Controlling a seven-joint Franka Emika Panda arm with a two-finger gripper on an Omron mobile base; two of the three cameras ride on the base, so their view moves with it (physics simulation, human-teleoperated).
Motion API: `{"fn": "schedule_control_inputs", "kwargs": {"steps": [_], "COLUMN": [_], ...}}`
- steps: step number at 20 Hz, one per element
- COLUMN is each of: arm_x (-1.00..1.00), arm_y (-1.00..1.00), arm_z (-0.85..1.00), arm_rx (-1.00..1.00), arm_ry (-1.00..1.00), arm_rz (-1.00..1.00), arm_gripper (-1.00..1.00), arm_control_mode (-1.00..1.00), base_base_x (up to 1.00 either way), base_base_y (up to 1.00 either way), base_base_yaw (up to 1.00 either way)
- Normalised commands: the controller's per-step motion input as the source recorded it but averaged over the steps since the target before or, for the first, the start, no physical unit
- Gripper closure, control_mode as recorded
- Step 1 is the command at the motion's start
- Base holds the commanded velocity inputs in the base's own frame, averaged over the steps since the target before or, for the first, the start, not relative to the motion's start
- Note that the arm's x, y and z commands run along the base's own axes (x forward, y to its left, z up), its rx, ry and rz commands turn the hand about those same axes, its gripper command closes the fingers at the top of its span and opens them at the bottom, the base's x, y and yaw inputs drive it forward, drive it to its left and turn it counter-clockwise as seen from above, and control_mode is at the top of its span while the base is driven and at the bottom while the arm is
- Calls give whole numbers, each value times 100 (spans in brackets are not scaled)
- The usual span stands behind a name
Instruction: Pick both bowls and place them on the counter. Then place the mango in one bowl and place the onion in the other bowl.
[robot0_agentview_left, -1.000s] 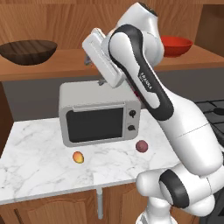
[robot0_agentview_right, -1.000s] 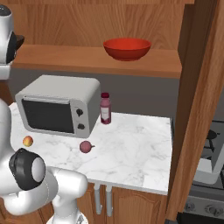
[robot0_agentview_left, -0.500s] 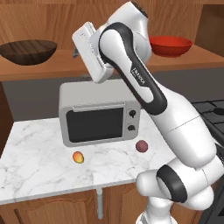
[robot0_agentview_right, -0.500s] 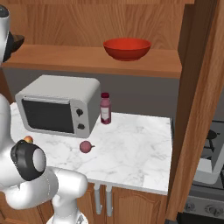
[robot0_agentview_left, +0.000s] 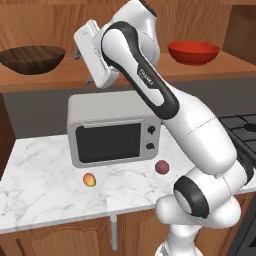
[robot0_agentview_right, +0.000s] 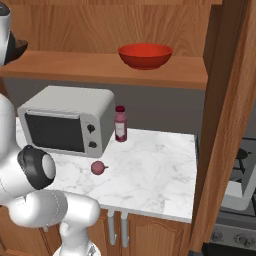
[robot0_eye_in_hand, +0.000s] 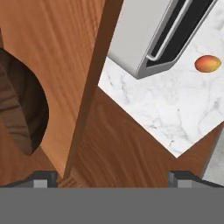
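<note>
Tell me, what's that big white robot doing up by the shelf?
The robot has its open gripper up at the wooden shelf, near the dark brown bowl, and holds nothing. The red bowl sits on the same shelf too. Down on the marble counter, the mango and the onion lie in front of the microwave, waiting.

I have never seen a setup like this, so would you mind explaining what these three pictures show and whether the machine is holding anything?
It is a rendered kitchen with a white robot arm on a driving base. Two pictures come from cameras on the base, behind the arm to its left and right. The third looks along the gripper, whose jaws stand open and hold nothing. On the marble counter sit a microwave, a mango, an onion and a small bottle. On the wooden shelf above rest a brown bowl and a red bowl.
</note>
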Motion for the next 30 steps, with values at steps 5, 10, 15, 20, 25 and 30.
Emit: {"fn": "schedule_control_inputs", "kwargs": {"steps": [5,10,15,20,25,30], "arm_x": [37,43,46,41,28,17], "arm_y": [28,33,32,24,18,16], "arm_z": [0,0,-3,-1,1,0], "arm_rx": [-1,0,-2,-5,-10,-12], "arm_ry": [0,1,1,3,2,3], "arm_rz": [-1,-3,-4,-3,-2,-3], "arm_gripper": [-100,-100,-100,-100,-100,-100], "arm_control_mode": [-100,-100,-100,-100,-100,-100], "base_base_x": [0,0,0,0,0,0], "base_base_y": [0,0,0,0,0,0], "base_base_yaw": [0,0,0,0,0,0]}}
